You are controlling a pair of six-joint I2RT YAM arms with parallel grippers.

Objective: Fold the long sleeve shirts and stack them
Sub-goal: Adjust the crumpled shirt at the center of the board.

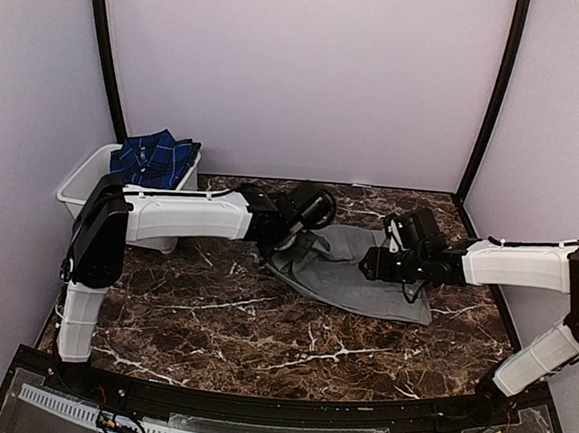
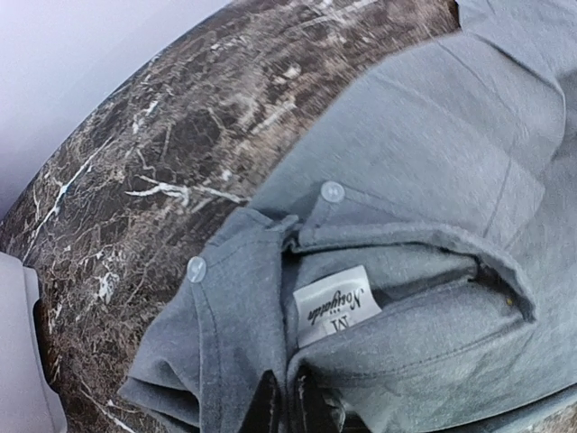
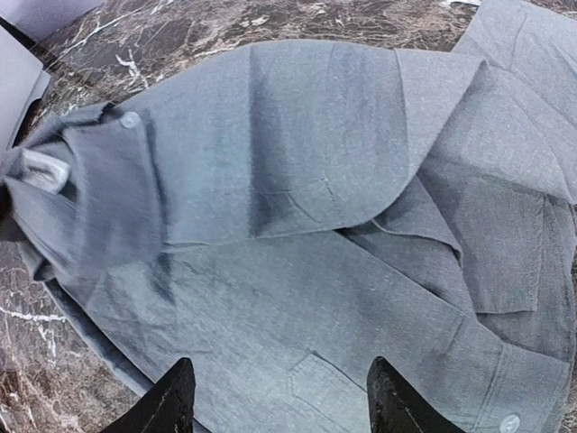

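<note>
Spread on the dark brown, white-veined marble tabletop (image 1: 260, 335), right of centre and toward the far side: a mid-grey collared cloth shirt (image 1: 365, 278), rumpled, collar end to the left, body trailing to the right and nearer. Fine even weave, soft creases, one panel folded over in a broad curve across the front. Small pale round buttons (image 2: 333, 191) beside the collar, and a white neck label (image 2: 335, 304) with dark script tucked inside it. Left gripper (image 2: 288, 408) down at the collar edge, fingers drawn together and pinching the grey cloth. Right gripper (image 3: 284, 397) over the middle of the shirt, black fingers well apart above the fabric, contact with it not clear. Bunched in a white rectangular plastic tub (image 1: 76, 188) at the far-left corner, well apart from the grey one: a navy-and-blue plaid cloth shirt (image 1: 154, 158), heaped above the rim.
</note>
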